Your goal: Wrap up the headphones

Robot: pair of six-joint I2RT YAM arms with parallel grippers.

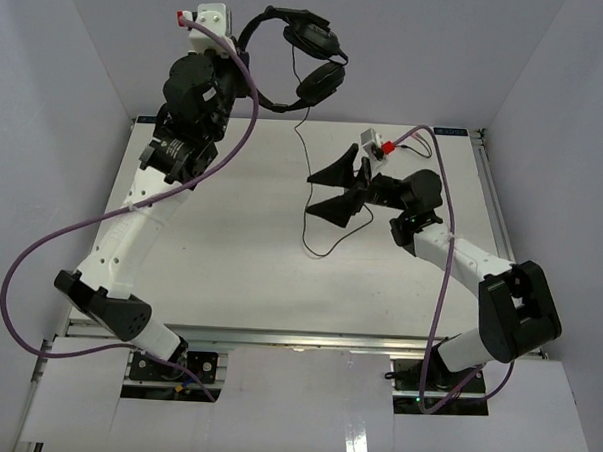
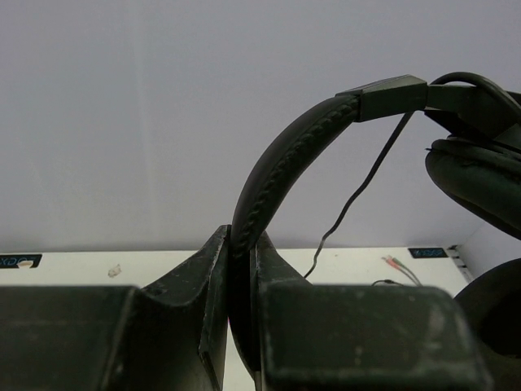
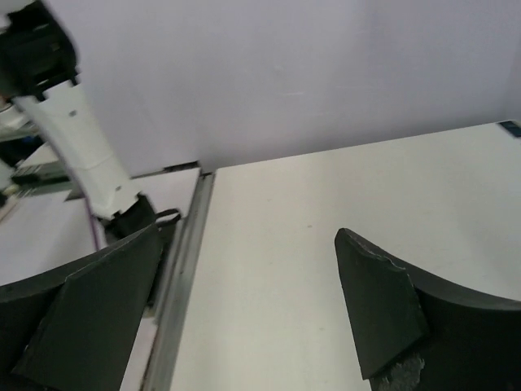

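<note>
Black over-ear headphones with padded round earcups: held aloft above the far edge of the flat white table, clear of its surface.

Left gripper: closed tight on the stitched, padded headband. The band is clamped edge-on between the two black fingers and arches up and away towards the earcups.

Thin black cable: hangs from the headphones down to the table's middle, where it ends in a slack loop lying on the surface. Its pink and green plugs lie on the table near the far edge.

Right gripper: jaws wide apart, holding nothing. It is raised well above the table's middle, towards the right side. In the overhead view the cable runs just past the fingertips – contact cannot be judged. The right wrist view shows only bare table between the fingers.

Thick purple cable: trails in a loop off the table's left side, along the left arm.
</note>
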